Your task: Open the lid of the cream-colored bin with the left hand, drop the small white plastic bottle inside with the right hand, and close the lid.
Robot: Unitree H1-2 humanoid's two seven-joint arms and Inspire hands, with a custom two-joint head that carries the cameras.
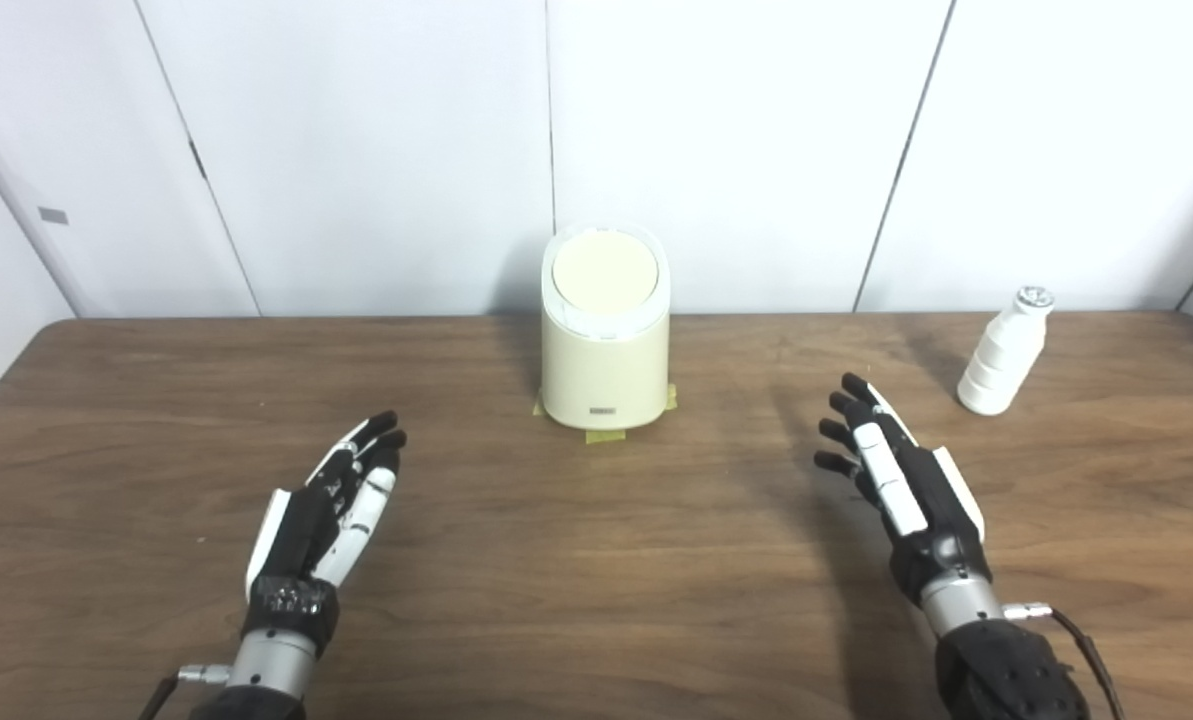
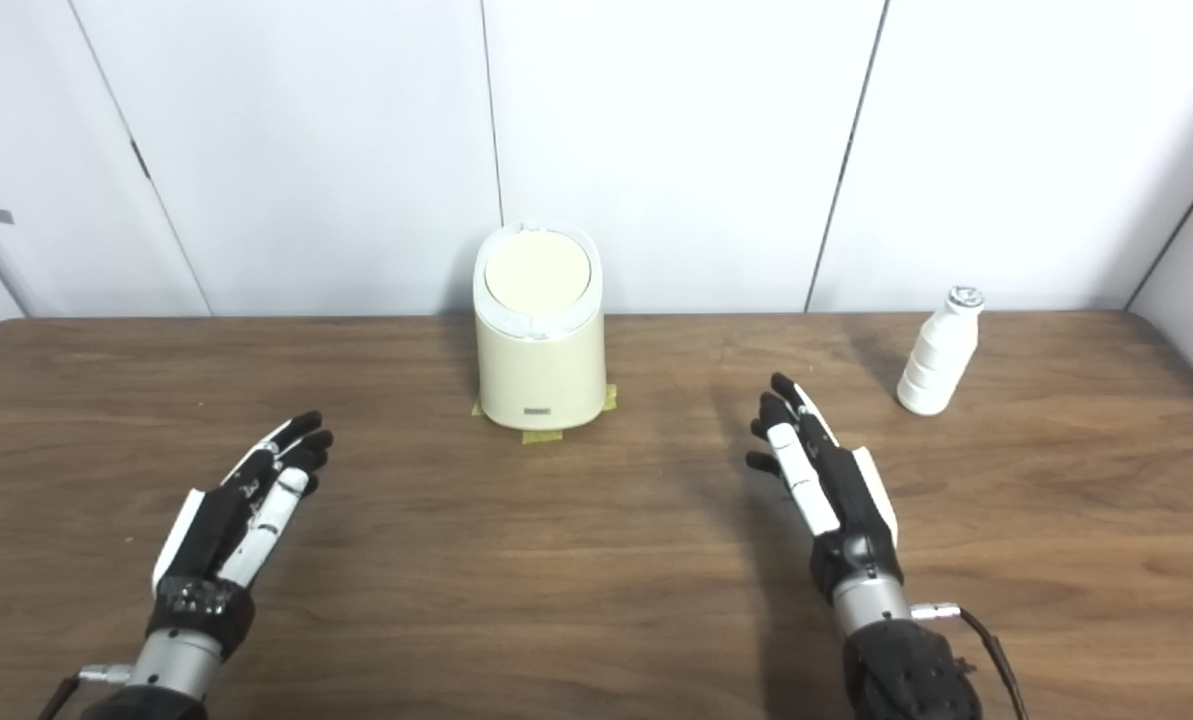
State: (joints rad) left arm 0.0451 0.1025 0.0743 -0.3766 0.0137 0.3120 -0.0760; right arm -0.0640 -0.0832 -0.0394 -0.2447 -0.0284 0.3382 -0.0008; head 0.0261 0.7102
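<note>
The cream-colored bin (image 1: 606,350) stands upright at the back middle of the wooden table (image 1: 576,560), its round lid (image 1: 604,270) lying flat and shut. A small white plastic bottle (image 1: 1004,352) with a silver cap stands upright at the back right. My left hand (image 1: 331,510) hovers open over the table, well in front and to the left of the bin, fingers stretched toward it. My right hand (image 1: 896,470) is open too, fingers spread, in front and to the left of the bottle. Neither hand touches anything.
Yellow tape strips (image 1: 606,436) stick out from under the bin's base. White wall panels (image 1: 736,140) rise directly behind the table's far edge. The table's far edge runs close behind the bottle.
</note>
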